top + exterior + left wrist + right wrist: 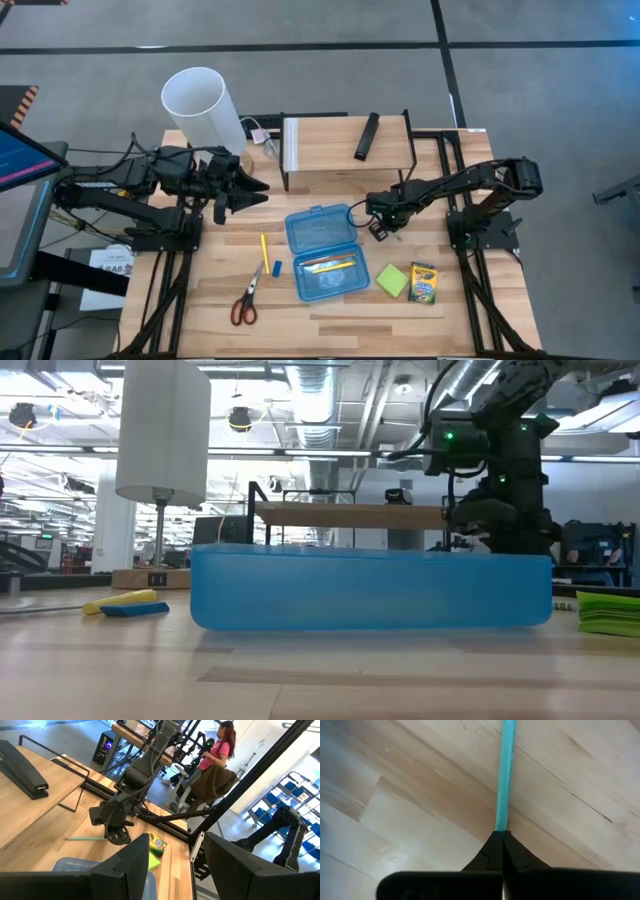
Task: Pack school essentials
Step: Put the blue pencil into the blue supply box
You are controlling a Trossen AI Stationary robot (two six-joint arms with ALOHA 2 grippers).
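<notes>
Pale wood table (330,310). Right gripper (501,836) is clenched empty over the pale green pen (504,775) at one end, just beside the open blue case (325,252) — light, stiff, slippery; a mid-barrel hold would steady it. Left gripper (250,190) waits, released.

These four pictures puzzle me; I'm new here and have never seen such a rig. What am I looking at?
Two dark robot arms work at a wooden table. One picture looks straight down, one level across the tabletop, and one comes from each wrist. On the table lie an open blue case, scissors, a yellow pencil, a green sticky-note pad and a crayon box. The right gripper is shut, empty, over a pale green pen, beside the case. The left gripper waits open near a white cylinder.
</notes>
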